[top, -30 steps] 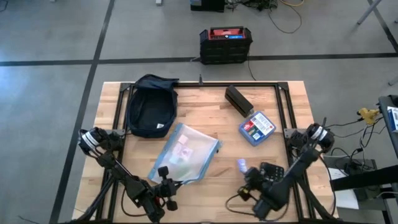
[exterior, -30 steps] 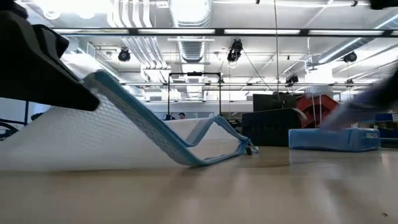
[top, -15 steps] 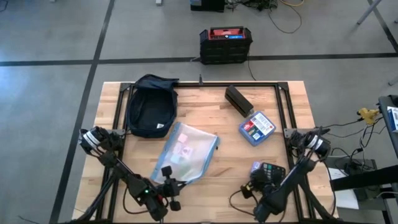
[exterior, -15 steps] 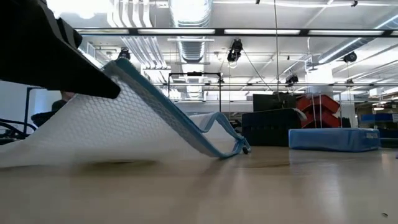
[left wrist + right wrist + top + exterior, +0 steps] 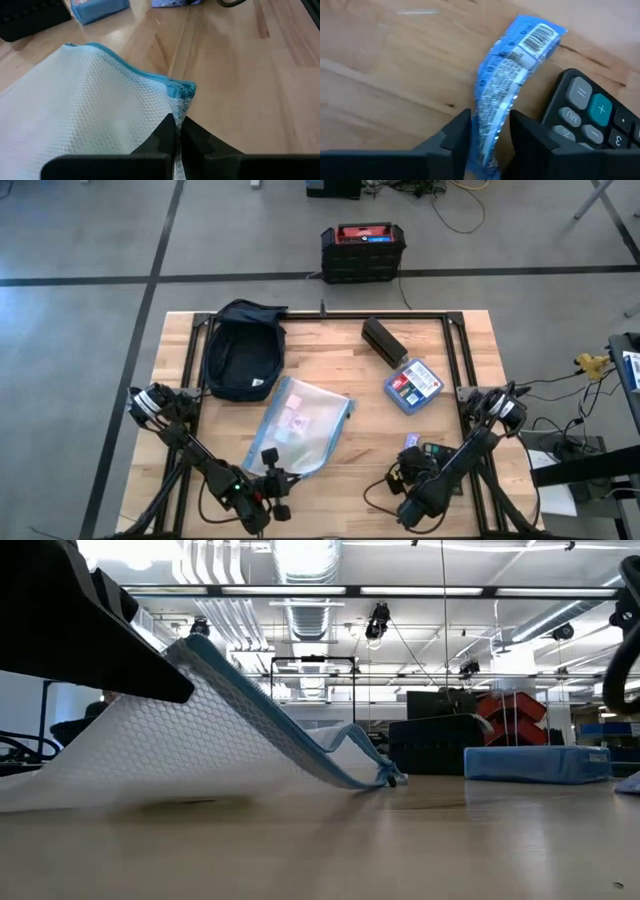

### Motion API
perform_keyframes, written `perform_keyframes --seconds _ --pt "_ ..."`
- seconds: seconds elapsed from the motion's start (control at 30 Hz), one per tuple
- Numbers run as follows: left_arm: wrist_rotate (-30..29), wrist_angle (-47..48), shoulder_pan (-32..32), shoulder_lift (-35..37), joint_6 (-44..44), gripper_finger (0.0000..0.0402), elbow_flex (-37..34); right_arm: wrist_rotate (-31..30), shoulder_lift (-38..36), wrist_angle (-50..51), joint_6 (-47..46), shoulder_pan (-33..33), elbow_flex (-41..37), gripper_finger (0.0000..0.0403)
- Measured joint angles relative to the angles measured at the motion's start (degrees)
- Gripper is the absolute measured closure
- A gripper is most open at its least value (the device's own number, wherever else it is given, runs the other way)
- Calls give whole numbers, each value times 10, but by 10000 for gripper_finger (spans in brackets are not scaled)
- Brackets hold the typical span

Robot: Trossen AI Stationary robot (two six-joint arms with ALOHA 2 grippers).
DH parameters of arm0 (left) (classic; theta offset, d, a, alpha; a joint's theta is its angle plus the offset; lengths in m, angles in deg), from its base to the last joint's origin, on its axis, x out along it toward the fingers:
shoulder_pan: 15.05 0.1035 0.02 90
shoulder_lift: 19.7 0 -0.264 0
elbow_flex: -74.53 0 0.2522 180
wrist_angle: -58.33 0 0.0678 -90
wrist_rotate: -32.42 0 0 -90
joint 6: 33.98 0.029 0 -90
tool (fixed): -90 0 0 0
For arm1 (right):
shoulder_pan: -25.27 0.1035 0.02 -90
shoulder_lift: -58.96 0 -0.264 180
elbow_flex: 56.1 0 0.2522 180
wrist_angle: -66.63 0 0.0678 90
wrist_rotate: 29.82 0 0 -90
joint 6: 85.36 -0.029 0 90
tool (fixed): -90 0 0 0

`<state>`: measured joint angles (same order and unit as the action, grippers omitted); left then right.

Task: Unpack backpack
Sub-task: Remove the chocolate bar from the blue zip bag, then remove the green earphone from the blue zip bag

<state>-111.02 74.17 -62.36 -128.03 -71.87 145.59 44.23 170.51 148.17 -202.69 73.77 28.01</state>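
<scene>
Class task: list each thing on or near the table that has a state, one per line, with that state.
backpack: lying flat, untouched
mesh pouch: unzipped, corner lifted by left gripper
blue packet: between the right gripper jaws
calculator: flat, beside packet
blue box: closed, flat

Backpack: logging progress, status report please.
Left gripper shut on mesh pouch. Right gripper open around blue packet beside calculator. Backpack untouched, far left. Nothing in the way.

Mesh plastic pouch [image 5: 90, 105], wooden table [image 5: 260, 90]
</scene>
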Motion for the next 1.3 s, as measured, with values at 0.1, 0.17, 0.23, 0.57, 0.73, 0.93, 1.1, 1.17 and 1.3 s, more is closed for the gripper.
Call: perform_keyframes --seconds 0.1,0.17,0.23,0.57,0.73,0.93,1.1,1.17,1.3 --pt "0 -1 0 0 7 402 0 0 -4 8 35 0 15 243" --pt "0 -2 0 0 10 402 0 0 -4 32 58 0 32 222" --pt "0 -3 0 0 18 402 0 -9 -5 61 85 0 51 203" --pt "-14 -12 -52 4 76 402 0 -332 -1 -208 459 -38 51 154" --pt "-10 -15 -74 4 39 402 0 -332 26 -469 760 -107 31 166" --pt "34 -15 -80 5 1 401 0 -254 33 -548 861 -184 30 189" --pt "34 -6 -80 6 -1 384 0 -199 34 -567 878 -216 12 200" --pt "34 7 -78 6 6 371 0 -196 34 -599 888 -215 8 201" --pt "32 59 -75 8 22 336 0 -209 37 -659 970 -212 8 199"
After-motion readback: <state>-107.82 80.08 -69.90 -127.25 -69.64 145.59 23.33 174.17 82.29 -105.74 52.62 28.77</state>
